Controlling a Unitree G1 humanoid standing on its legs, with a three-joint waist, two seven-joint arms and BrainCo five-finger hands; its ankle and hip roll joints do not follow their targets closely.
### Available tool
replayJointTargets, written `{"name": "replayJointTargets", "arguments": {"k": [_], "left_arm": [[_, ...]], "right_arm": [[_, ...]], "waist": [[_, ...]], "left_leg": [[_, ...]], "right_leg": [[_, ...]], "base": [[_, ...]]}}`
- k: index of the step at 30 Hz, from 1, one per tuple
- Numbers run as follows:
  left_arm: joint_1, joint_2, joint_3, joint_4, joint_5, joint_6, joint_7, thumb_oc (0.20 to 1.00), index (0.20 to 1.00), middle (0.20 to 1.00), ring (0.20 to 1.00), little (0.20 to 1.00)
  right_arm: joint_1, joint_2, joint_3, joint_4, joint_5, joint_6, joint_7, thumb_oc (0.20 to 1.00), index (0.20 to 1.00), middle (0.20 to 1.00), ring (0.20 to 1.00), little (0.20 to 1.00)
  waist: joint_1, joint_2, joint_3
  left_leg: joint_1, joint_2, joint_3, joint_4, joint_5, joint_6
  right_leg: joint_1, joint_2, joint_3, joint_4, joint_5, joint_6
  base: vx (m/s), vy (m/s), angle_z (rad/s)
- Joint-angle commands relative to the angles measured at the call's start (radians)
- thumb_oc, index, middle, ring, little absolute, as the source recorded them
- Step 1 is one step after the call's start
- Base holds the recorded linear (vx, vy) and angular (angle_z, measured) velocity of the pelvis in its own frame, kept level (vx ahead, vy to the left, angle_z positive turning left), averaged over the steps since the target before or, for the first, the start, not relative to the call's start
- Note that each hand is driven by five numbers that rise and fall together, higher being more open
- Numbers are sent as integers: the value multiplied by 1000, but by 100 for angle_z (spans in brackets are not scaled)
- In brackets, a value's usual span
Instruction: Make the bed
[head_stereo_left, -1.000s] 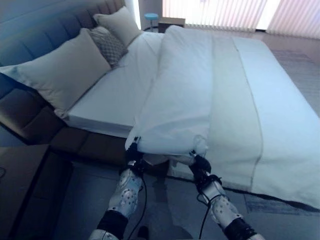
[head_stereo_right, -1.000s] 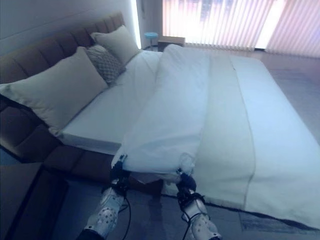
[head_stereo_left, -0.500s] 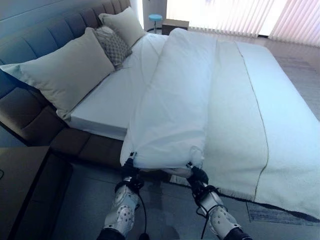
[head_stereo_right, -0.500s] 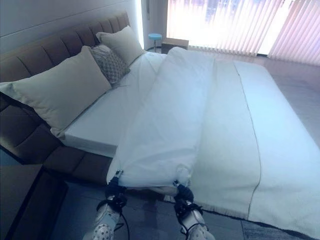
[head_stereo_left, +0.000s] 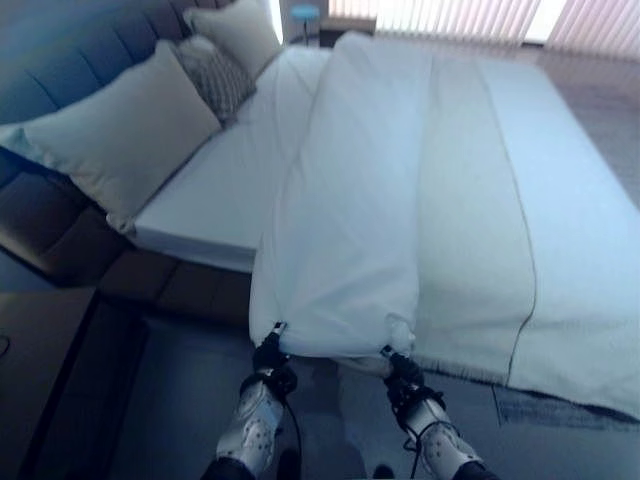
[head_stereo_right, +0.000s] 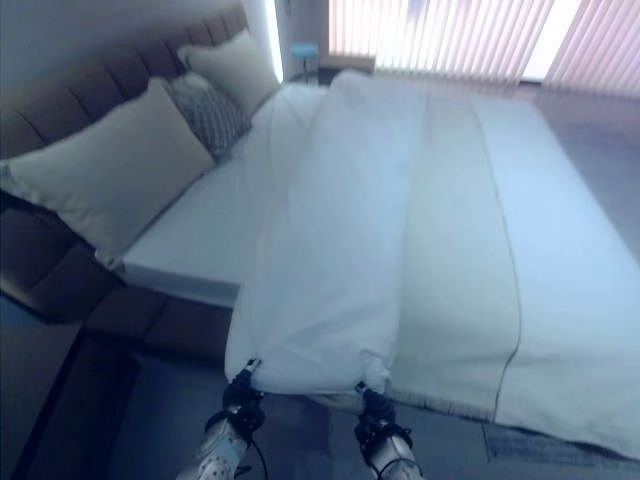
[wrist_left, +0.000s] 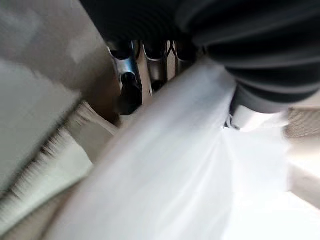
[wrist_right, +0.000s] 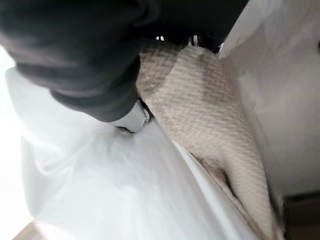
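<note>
beside bed (head_stereo_left: 200, 215), both hands (head_stereo_left: 270, 356) (head_stereo_left: 403, 372) lowered, clutching duvet (head_stereo_left: 350, 220) edge.

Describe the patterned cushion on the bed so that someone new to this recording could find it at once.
Start at the padded headboard along the left side of the bed, where three cushions lean in a row. The patterned cushion is the middle one, wedged between a large plain pillow and a smaller plain pillow. It alone is grey with a fine criss-cross pattern.

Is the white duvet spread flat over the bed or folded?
Folded: the white duvet lies doubled lengthwise, leaving bare sheet beside it.
</note>
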Motion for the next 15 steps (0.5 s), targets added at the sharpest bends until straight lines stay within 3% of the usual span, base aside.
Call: {"name": "replayJointTargets", "arguments": {"k": [1,2,3,9,15], "left_arm": [[-2,83,69,56,61,-77,84,200,200,200,200,200],[-22,81,65,93,74,-75,93,539,539,539,539,539],[-44,81,58,137,93,-68,99,1000,1000,1000,1000,1000],[-156,95,32,445,320,-8,132,1000,1000,1000,1000,1000],[-82,92,106,626,422,51,96,1000,1000,1000,1000,1000]], "right_arm": [[44,-65,-24,65,-65,-26,-71,200,200,200,200,200],[23,-61,-33,110,-69,-28,-83,341,341,341,341,341],[-2,-62,-37,157,-83,-23,-92,1000,1000,1000,1000,1000],[-121,-114,-30,412,-384,45,-146,1000,1000,1000,1000,1000],[-75,-183,-62,512,-601,100,-126,1000,1000,1000,1000,1000]], "waist": [[19,-12,92],[20,-11,102],[19,-8,107],[13,6,139],[-1,18,116]], "left_leg": [[-21,-100,45,-66,19,15],[-33,-100,48,-66,22,14],[-50,-100,48,-66,29,11],[-57,-97,56,-66,31,7],[12,-96,64,-66,-3,21]], "right_leg": [[-125,35,20,-12,73,42],[-139,37,23,-12,77,42],[-154,36,26,-12,82,42],[-166,37,30,-12,83,40],[-105,40,49,-12,52,28]], "base": [[-36,-16,-9],[-32,-16,-5],[-20,-8,-4],[5,-2,0],[75,-19,-1]]}}
